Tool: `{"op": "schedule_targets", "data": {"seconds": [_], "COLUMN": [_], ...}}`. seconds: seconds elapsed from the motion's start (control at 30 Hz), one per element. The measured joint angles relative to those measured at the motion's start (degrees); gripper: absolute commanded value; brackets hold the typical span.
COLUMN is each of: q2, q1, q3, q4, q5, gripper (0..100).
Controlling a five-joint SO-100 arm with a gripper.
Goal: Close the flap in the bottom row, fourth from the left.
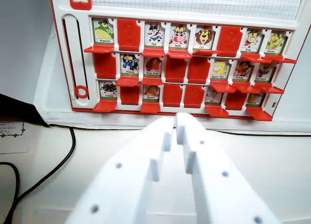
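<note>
The white 3D-printed gripper (176, 124) fills the lower centre of the wrist view; its jaws stand nearly together with only a narrow slit between them, holding nothing. Just beyond its tips lies the red-and-white plastic guessing-game board (63, 63) with three rows of picture flaps. In the bottom row, the fourth flap from the wrist view's left (172, 94) shows a plain red face with no picture. Readable labels in the top row include "Vache" (178, 45) and "Lion" (201, 46). A black cable (58, 165) crosses the pale tabletop (97, 146).
</note>
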Motion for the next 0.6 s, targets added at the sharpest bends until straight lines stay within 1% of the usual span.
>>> {"op": "schedule_targets", "data": {"seconds": [0.33, 0.5, 0.6], "q2": [1.41, 1.41, 1.41], "q1": [0.00, 1.41, 1.23], "q3": [-0.09, -0.09, -0.09], "q4": [0.00, 0.00, 0.00], "q5": [0.88, 0.88, 1.32], "gripper": [0, 0, 0]}}
